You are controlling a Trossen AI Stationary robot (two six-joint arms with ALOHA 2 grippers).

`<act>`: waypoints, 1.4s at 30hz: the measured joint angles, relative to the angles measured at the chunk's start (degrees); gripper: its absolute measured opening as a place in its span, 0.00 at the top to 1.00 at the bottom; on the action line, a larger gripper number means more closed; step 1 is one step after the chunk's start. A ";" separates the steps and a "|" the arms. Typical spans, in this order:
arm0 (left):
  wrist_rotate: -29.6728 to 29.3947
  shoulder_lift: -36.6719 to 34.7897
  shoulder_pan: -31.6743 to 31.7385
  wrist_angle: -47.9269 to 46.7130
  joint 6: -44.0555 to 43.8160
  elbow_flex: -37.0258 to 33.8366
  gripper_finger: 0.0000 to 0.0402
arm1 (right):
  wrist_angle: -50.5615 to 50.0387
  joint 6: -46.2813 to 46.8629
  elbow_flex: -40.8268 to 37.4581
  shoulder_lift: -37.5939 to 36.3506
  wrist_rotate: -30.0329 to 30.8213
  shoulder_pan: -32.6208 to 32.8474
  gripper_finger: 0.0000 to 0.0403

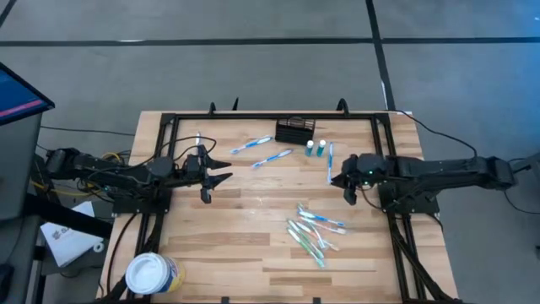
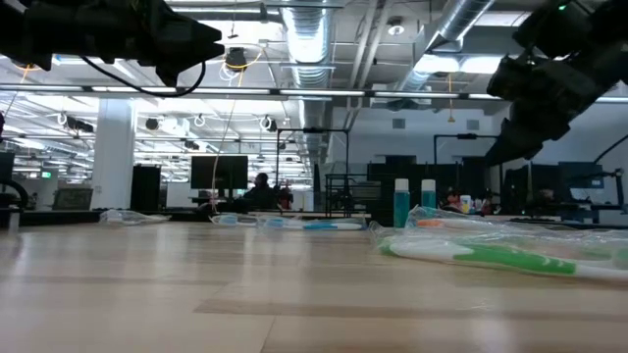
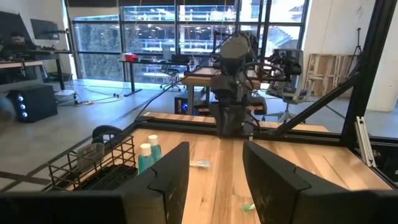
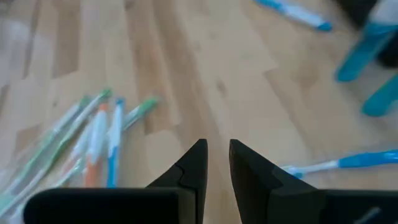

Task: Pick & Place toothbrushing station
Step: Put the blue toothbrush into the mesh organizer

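Observation:
The toothbrushing station, a small black wire-mesh caddy (image 1: 297, 129), stands on its base at the table's far edge near the middle; it also shows in the left wrist view (image 3: 93, 165). Two small teal tubes (image 1: 315, 149) stand upright just to its right. My left gripper (image 1: 221, 173) is partly open and empty, above the table's left part, pointing toward the right; in its wrist view (image 3: 214, 168) nothing lies between the fingers. My right gripper (image 1: 342, 182) hovers right of centre, its fingers a narrow gap apart (image 4: 216, 152) and empty.
Several wrapped toothbrushes (image 1: 312, 232) lie in a loose pile on the near right part of the table, also in the right wrist view (image 4: 93, 143). Loose blue toothbrushes (image 1: 272, 158) lie near the caddy. A round white tub (image 1: 152, 274) sits at the near left corner. A black frame (image 1: 253, 116) rims the table.

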 joint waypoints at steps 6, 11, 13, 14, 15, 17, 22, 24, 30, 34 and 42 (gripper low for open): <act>0.02 -0.01 -0.04 0.03 0.00 0.00 0.64 | -1.81 0.23 3.83 7.84 -3.75 3.26 0.85; 0.02 -0.01 -0.11 0.07 0.00 0.00 0.64 | -4.46 3.03 6.33 13.39 -4.61 7.69 0.85; 0.02 -0.01 -0.11 0.12 0.00 0.00 0.64 | -5.38 3.95 7.04 15.47 -4.63 9.60 0.85; 0.04 -0.01 -0.11 0.13 -0.01 0.00 0.64 | -5.85 4.50 7.38 16.43 -4.65 10.52 0.85; 0.02 -0.01 -0.11 0.13 0.00 0.00 0.64 | -6.28 5.00 7.78 17.39 -4.65 11.40 0.85; 0.04 -0.01 -0.11 0.13 -0.01 0.00 0.64 | -7.47 5.68 8.54 19.04 -4.65 12.92 0.85; 0.04 -0.01 -0.11 0.13 -0.02 0.00 0.64 | -8.07 7.93 9.78 22.58 -4.74 15.90 0.85; 0.14 -0.01 -0.11 0.15 -0.03 0.00 0.64 | -8.22 9.20 9.97 23.70 -4.81 16.69 0.85; 1.75 -0.01 -0.11 0.15 -0.02 0.00 0.64 | -8.33 11.83 9.97 26.06 -7.57 18.25 0.85; 1.92 -0.01 -0.11 0.15 -0.04 0.00 0.64 | -8.31 12.59 9.97 26.76 -8.14 19.18 0.85; 1.89 -0.01 -0.11 0.13 -0.03 0.00 0.64 | -7.97 15.34 9.97 26.76 -8.18 20.61 0.85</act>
